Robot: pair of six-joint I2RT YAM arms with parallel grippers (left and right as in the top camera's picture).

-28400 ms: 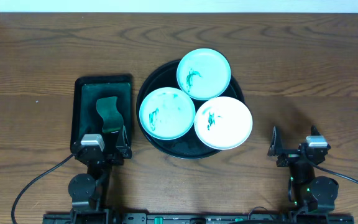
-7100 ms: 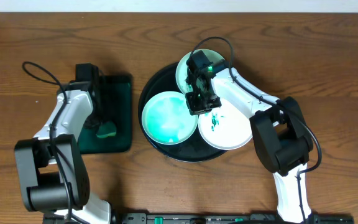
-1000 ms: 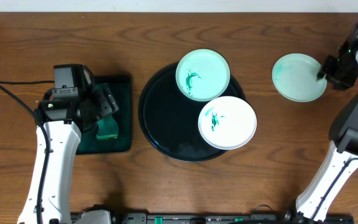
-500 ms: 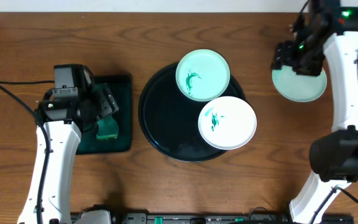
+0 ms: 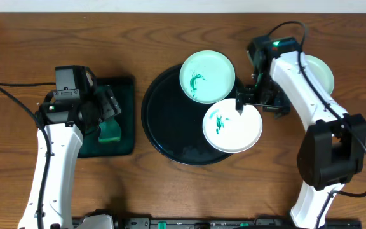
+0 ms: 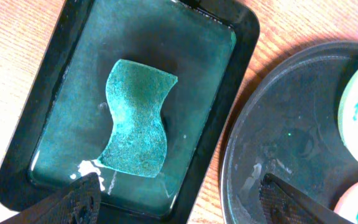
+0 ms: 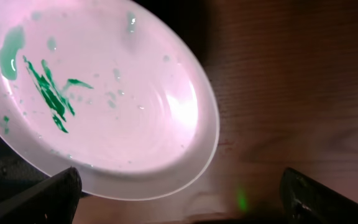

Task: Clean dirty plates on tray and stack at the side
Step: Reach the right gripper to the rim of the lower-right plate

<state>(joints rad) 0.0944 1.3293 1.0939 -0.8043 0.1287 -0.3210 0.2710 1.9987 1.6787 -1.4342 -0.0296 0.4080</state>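
Right gripper [image 5: 259,104] and left gripper [image 6: 179,200] both splayed wide, holding nothing.
The right's jaws spread above the right edge of the white smeared plate [image 5: 232,124], which lies on the black tray [image 5: 164,121] just beside a teal smeared plate [image 5: 208,76]. A third plate [image 5: 321,71] sits on the table [image 5: 297,38] right of it. The left hangs over the sponge [image 6: 135,118] in its small tray [image 6: 244,37].

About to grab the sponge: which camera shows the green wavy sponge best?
Left wrist: the green wavy sponge lies fully visible in its rectangular dark tray. Overhead shows only a piece under the left arm; right wrist doesn't show it.
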